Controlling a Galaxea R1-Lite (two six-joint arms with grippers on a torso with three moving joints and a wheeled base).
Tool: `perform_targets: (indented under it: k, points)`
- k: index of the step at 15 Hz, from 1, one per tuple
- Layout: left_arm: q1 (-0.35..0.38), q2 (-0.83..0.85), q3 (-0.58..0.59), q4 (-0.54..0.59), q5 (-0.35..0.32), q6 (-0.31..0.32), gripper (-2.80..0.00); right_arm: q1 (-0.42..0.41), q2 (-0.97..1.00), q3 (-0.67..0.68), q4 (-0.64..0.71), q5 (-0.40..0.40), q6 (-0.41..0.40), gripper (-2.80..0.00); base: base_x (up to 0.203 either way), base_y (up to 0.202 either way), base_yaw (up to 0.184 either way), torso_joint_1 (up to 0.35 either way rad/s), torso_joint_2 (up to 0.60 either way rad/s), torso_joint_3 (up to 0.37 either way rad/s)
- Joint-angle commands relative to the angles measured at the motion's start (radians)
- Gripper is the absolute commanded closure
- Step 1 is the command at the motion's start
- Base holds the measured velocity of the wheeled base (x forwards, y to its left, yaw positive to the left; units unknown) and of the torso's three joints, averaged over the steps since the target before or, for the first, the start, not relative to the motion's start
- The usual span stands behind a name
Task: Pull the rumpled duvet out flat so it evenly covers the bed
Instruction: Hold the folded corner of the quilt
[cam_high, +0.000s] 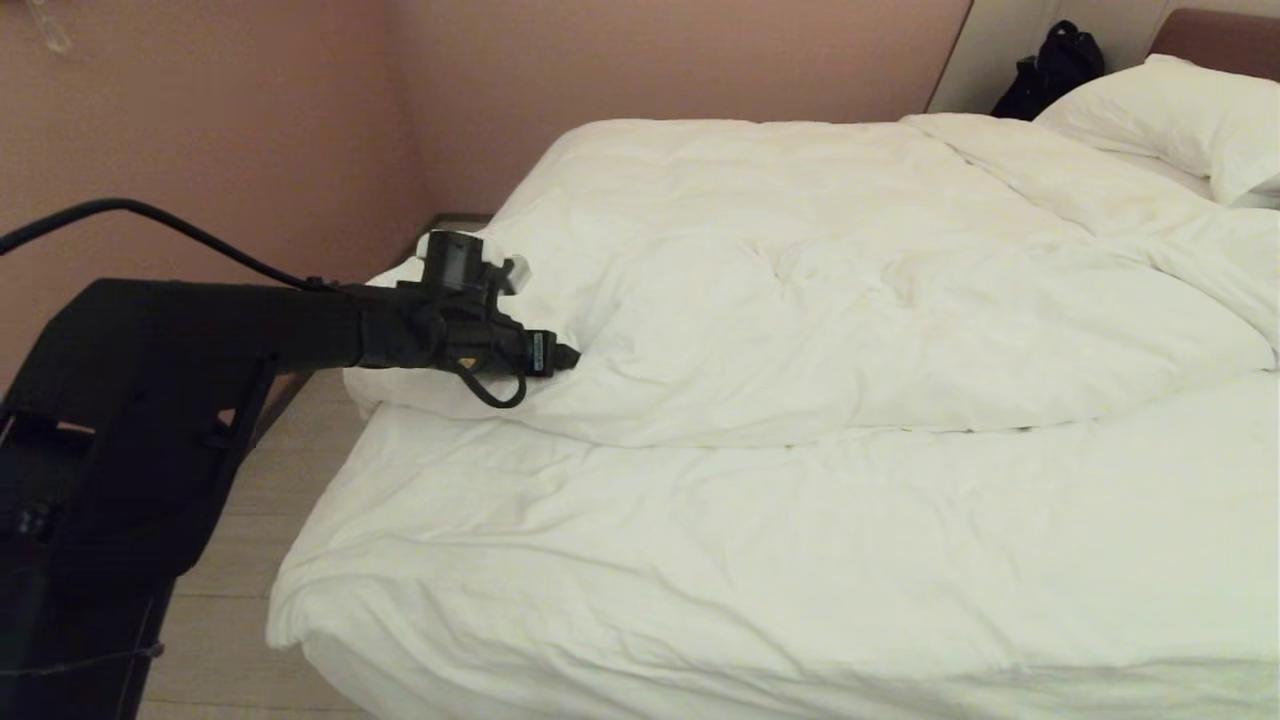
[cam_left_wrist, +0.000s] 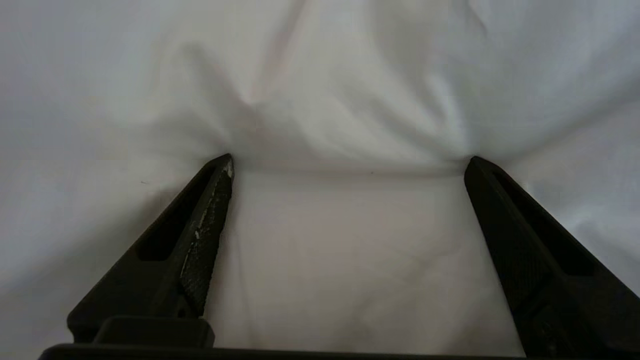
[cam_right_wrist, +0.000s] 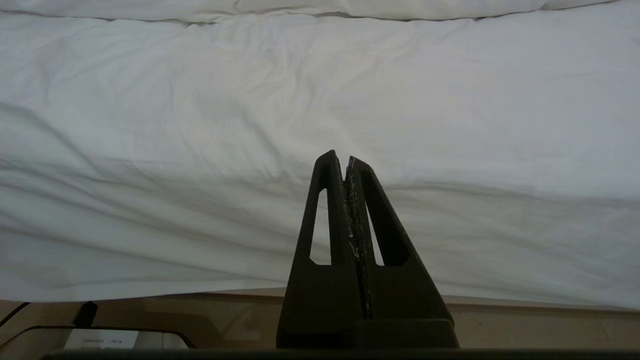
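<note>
Jaws of left gripper (cam_left_wrist: 350, 165) released, tips pressed into duvet (cam_high: 800, 280) corner; right gripper (cam_right_wrist: 346, 157) clenched, empty, facing bed (cam_right_wrist: 320, 100) sheet.

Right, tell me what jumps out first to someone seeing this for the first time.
The puffy white duvet lies bunched over the far part of the bed, leaving the sheet on the near side bare. The black left arm reaches in from the left, its hand wide open with both fingertips pressed into the duvet's near corner. A dark bag sits against the wall beside the pillow.
</note>
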Motion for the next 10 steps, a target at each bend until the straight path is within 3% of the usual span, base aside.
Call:
perform_targets:
  k: [1,9,10]
  points:
    - [-0.008,0.018,-0.001,0.001,-0.002,-0.001,-2.8,0.0,0.001,0.0,0.0,0.0,-0.001,0.0,0.0,0.0,0.0,0.0,0.0,0.0]
    - [-0.014,0.027,-0.001,0.001,0.0,0.001,-2.8,0.0,0.001,0.0,0.0,0.0,-0.001,0.0,0.0,0.0,0.0,0.0,0.0,0.0]
    - [-0.014,0.029,0.001,0.001,0.0,0.002,0.0,0.0,0.001,0.0,0.0,0.0,-0.001,0.0,0.0,0.0,0.0,0.0,0.0,0.0]
